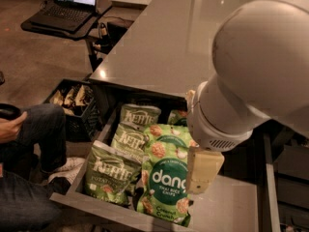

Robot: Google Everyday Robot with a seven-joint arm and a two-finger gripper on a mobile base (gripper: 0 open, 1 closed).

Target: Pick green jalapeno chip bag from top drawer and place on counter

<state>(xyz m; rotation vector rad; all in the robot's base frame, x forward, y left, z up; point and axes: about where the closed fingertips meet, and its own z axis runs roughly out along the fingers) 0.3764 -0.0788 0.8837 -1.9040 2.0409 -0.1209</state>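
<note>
Three olive-green jalapeno chip bags with white "Kettle" lettering lie in the open top drawer [234,204]: one at the back [140,116], one in the middle [126,140] and one at the front left [110,170]. My arm fills the right of the view. Its pale cream gripper [204,170] hangs over the drawer, just right of a brighter green "dang" bag [166,178] and apart from the Kettle bags. Nothing shows in the gripper. The glossy grey counter [169,37] stretches away behind the drawer.
A second "dang" bag [177,117] peeks out at the back behind my arm. A black crate [72,98] with snacks stands on the floor at the left. A seated person [34,139] is at the far left. A laptop [72,4] sits on a small black table.
</note>
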